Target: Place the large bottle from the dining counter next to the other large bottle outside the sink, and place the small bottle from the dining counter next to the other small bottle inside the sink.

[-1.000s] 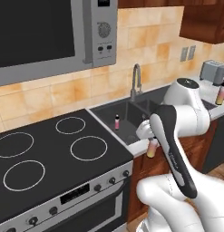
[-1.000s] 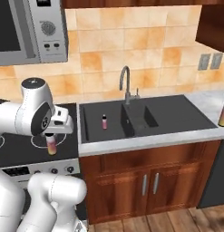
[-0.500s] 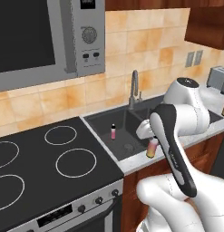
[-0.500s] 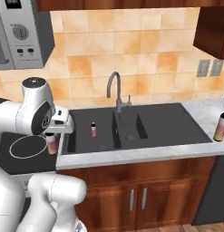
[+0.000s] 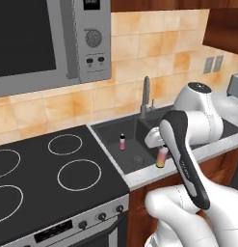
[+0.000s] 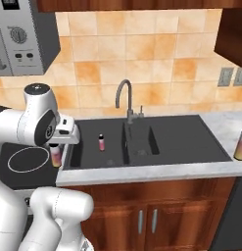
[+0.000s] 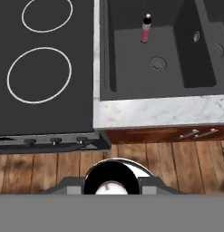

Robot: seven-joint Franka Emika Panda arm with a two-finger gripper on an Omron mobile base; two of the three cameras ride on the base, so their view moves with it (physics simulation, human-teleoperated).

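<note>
One bottle [image 5: 162, 157] sits clamped in my pincer [image 5: 159, 144], above the counter's front edge by the sink [image 6: 210, 142]. Carry step; next, bring it to its twin [image 6: 101, 142] right of the sink.

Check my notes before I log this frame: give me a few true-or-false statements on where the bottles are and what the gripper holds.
1. The gripper holds a bottle. True.
2. A small pink bottle stands upright inside the sink. True.
3. The held bottle is already in the sink. False: it hangs over the counter edge by the stove.
4. The sink bottle lies on its side. False: upright.
5. Another bottle stands on the counter right of the sink. True.
</note>
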